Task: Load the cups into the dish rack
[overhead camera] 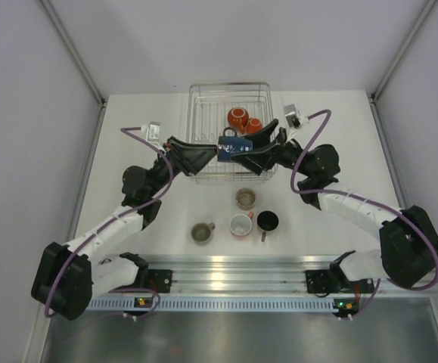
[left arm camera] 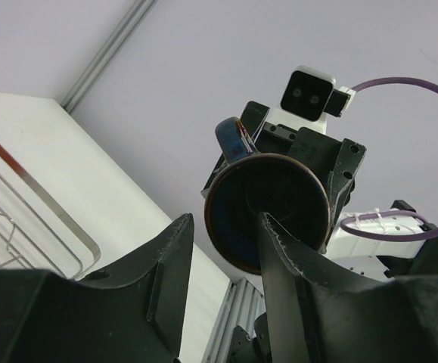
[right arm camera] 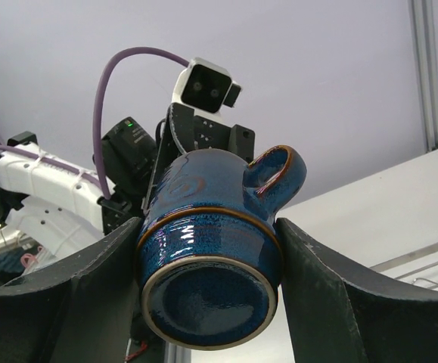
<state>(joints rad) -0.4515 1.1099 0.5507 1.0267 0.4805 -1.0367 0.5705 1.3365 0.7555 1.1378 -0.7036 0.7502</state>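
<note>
Top external, widest first: shows the white counter (overhead camera: 166,246) with the dish rack (overhead camera: 229,85) at its far side, both arms meeting over the rack's near rim. Reads as a hand-over in mid-air, third cup of seven. Finds the right gripper (right arm camera: 207,265) clamped on the dark blue cup (right arm camera: 203,242), a finger pressed to each side of its body, cup lying on its side above that near rim. Finds the left gripper (left arm camera: 222,227) partly open at the cup's mouth, gripping nothing; cannot tell whether one finger touches the rim. Counts two orange cups (overhead camera: 237,116) already in the rack; on the counter near it, two olive cups (overhead camera: 246,198), a pink cup (overhead camera: 240,224) and a black cup (overhead camera: 267,221). Next, probably: draw the left gripper clear, then tip the dark blue cup mouth-down and lower it into the dish rack beside the orange cups.
</note>
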